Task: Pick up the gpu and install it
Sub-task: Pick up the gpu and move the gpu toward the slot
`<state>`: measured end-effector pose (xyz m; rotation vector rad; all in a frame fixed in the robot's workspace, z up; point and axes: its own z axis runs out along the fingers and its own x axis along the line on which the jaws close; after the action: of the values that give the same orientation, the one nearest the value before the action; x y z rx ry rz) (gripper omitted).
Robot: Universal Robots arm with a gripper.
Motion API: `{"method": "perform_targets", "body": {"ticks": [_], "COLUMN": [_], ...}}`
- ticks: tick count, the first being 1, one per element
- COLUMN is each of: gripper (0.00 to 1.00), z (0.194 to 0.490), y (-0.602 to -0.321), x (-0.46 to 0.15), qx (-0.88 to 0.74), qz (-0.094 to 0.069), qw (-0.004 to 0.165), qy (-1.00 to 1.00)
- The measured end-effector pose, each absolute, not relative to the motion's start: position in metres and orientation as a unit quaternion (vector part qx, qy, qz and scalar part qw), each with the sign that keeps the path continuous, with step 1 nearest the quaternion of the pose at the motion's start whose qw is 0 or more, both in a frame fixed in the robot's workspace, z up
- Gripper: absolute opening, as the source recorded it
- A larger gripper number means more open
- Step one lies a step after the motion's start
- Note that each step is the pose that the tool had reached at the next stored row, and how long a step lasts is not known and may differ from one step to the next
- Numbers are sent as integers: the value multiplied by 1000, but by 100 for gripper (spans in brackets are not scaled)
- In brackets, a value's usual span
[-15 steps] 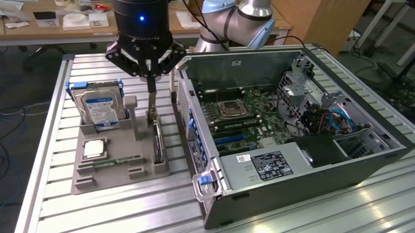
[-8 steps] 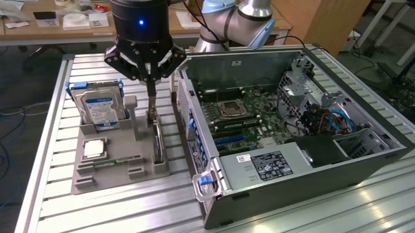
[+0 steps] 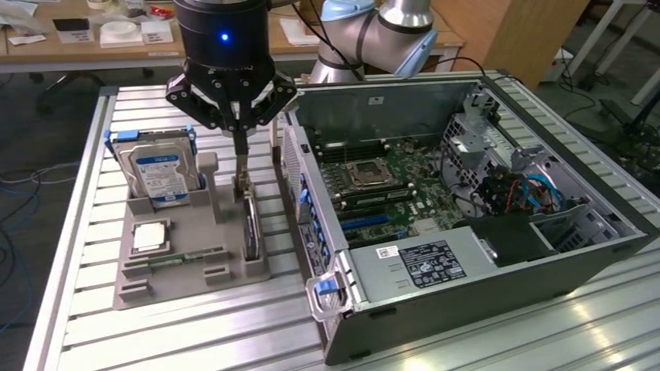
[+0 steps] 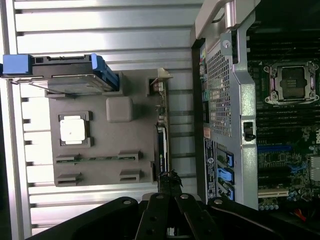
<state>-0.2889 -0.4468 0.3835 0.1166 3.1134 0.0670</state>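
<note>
**While closed and empty, the hand is hanging over the parts holder**

As the arm is reaching straight down from above, the hand [image 3: 239, 138] is pinching its two slim fingers [image 3: 241, 166] together above the upper edge of the gpu [image 3: 253, 228]. The gpu is standing on its long edge in a slot of the grey holder [image 3: 181, 270], along the holder's side at the exterior view's right, which is facing the computer case [image 3: 577, 255]. Its black face is showing just below the fingertips. Its lower edge is seated in the slot. From the wrist, the gpu [image 4: 162, 145] is showing as a thin dark strip along the holder's edge, with its pale bracket [image 4: 161, 80] at the end away from the hand [image 4: 169, 179].

The holder is lying on the slatted metal worktop [image 3: 206, 332], at the exterior view's left of the case and just beside it. A hard drive [image 3: 160, 174] with a blue label is standing upright at the holder's far end. A square processor chip [image 3: 150, 236] is lying flat near its middle, and a slim green memory stick [image 3: 185, 257] is lying nearer. The case is lying on its side with the panel off, and its motherboard [image 3: 387, 182] is facing up.
</note>
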Motion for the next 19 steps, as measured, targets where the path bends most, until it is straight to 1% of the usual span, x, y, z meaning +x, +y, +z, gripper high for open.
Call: {"method": "perform_targets", "body": {"ticks": [9,12,14,16,17,18,19], "gripper": [11,29,29,41,41,47,47], "z": [384,384,384,384,384,384,384], "y": [-447,-447,-447,-447,-447,-447,-447], "x": [-289,-289,-289,-289,-289,-289,-289], "qx": [37,37,37,37,37,37,37], "qz": [21,21,21,21,21,22,22], "qw": [13,13,13,13,13,13,13], "qy": [999,999,999,999,999,999,999]}}
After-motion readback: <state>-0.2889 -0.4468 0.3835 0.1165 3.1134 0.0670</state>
